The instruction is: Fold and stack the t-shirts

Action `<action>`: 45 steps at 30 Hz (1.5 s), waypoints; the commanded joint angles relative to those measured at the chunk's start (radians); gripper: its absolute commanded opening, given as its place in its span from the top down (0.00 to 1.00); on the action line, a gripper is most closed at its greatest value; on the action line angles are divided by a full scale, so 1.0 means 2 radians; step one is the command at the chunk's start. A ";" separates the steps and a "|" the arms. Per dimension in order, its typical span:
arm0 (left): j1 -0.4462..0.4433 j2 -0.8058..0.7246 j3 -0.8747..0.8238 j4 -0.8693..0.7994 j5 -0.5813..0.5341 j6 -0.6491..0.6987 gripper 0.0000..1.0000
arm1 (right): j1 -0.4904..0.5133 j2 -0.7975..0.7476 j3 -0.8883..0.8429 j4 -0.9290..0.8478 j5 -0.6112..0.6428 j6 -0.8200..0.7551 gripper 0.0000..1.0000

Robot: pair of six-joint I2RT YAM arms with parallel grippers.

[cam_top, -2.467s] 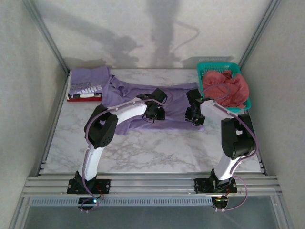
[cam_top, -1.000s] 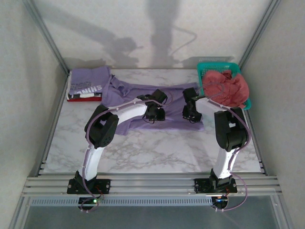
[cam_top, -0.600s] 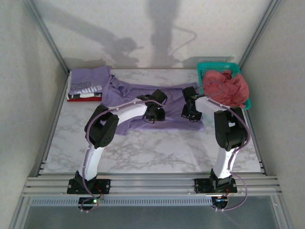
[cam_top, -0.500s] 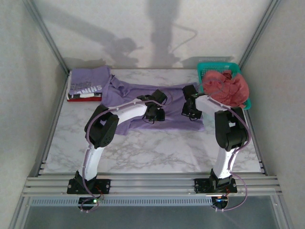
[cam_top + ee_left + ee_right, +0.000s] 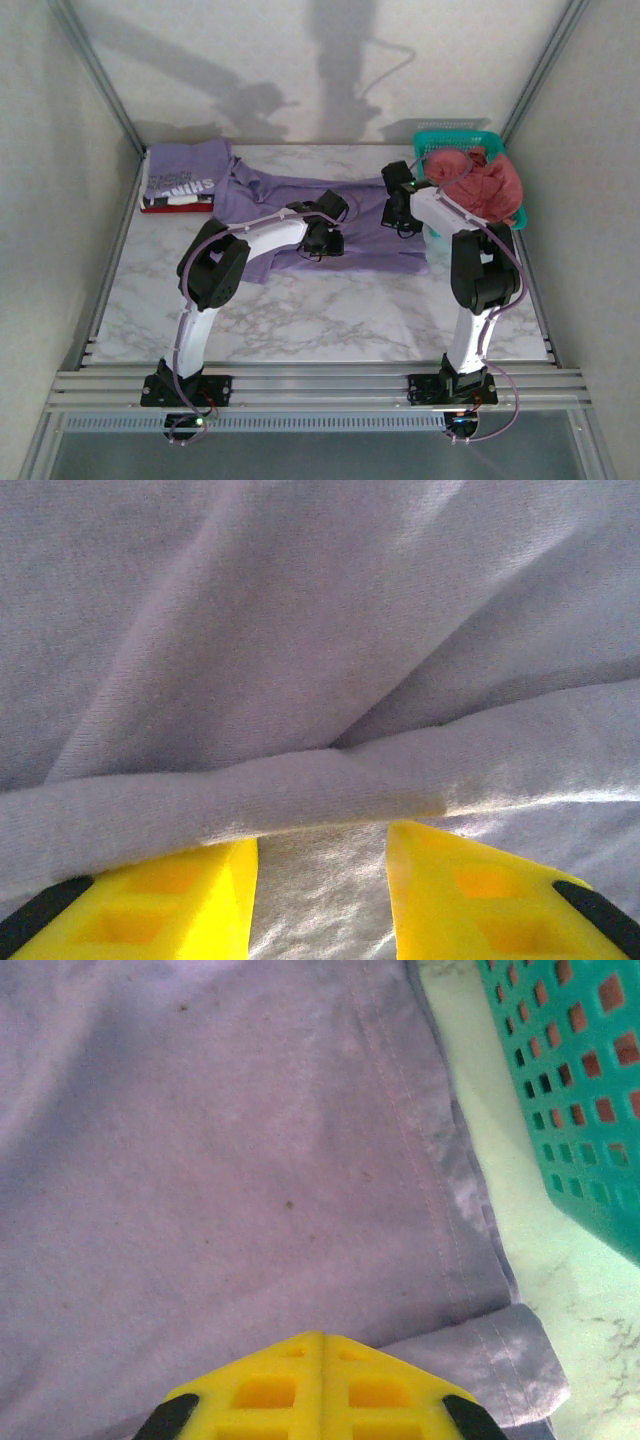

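We see a big marble table [image 5: 300, 310]. On it, in the middle and toward the far side, the lavender t-shirt [image 5: 370, 250] lies spread out flat, with some soft folds in it. Its right edge lies close to the teal basket [image 5: 428, 150], which sits in the far right corner. A coral-pink t-shirt [image 5: 480, 185] is heaped in the basket and bulges over its rim. In the far left corner we see a small stack of folded shirts. The purple t-shirt with white letters [image 5: 185, 165] is on top, and red, white and black cloth [image 5: 175, 203] peeks out under it.

The left gripper [image 5: 320, 845] is down on the middle of the lavender t-shirt. Its yellow fingers are apart, and a long ridge of the cloth lies across their tips. The right gripper [image 5: 320, 1338] is over the right part of the same shirt, near the basket. Its two yellow fingers are pressed together at the tip. We cannot tell if any cloth is pinched between them.
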 commanded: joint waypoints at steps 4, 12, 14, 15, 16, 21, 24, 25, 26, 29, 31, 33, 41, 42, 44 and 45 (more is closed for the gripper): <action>0.013 -0.002 0.014 0.011 -0.013 -0.004 0.62 | 0.001 -0.010 -0.002 -0.019 0.003 -0.002 0.94; 0.025 0.040 0.079 0.009 -0.019 -0.002 0.62 | 0.005 -0.066 -0.067 0.001 -0.022 0.015 0.85; 0.028 0.048 0.089 0.011 -0.019 -0.003 0.62 | 0.009 -0.078 -0.081 0.009 -0.029 0.015 0.83; 0.031 0.052 0.094 0.014 -0.019 -0.003 0.62 | 0.010 -0.084 -0.089 0.014 -0.031 0.016 0.81; 0.034 0.056 0.098 0.015 -0.018 -0.004 0.62 | 0.012 -0.089 -0.095 0.018 -0.034 0.016 0.79; 0.046 0.069 0.135 0.002 -0.017 0.002 0.62 | 0.019 -0.095 -0.113 0.023 -0.044 0.022 0.75; 0.046 0.055 0.142 -0.004 -0.020 0.005 0.62 | 0.023 -0.088 -0.115 0.018 -0.047 0.029 0.75; 0.045 0.050 0.141 -0.006 -0.019 0.005 0.62 | 0.025 -0.086 -0.116 0.016 -0.046 0.031 0.75; 0.045 0.043 0.138 -0.008 -0.019 0.005 0.62 | 0.026 -0.085 -0.118 0.016 -0.047 0.034 0.75; 0.041 0.022 0.119 -0.009 -0.010 0.004 0.61 | 0.031 -0.087 -0.130 0.026 -0.056 0.038 0.77; 0.036 0.007 0.097 -0.004 -0.005 0.002 0.61 | 0.034 -0.087 -0.136 0.031 -0.059 0.038 0.79; 0.031 -0.006 0.072 0.006 -0.001 -0.002 0.61 | 0.038 -0.083 -0.140 0.035 -0.065 0.040 0.83; 0.011 -0.038 -0.022 0.051 0.008 -0.025 0.62 | 0.054 -0.068 -0.152 0.048 -0.074 0.054 0.91; 0.009 -0.038 -0.027 0.053 0.008 -0.027 0.62 | 0.054 -0.066 -0.153 0.049 -0.075 0.055 0.91; 0.006 -0.041 -0.038 0.058 0.007 -0.030 0.63 | 0.054 -0.060 -0.157 0.056 -0.075 0.057 0.91; 0.005 -0.042 -0.042 0.061 0.007 -0.031 0.63 | 0.054 -0.057 -0.157 0.060 -0.075 0.057 0.91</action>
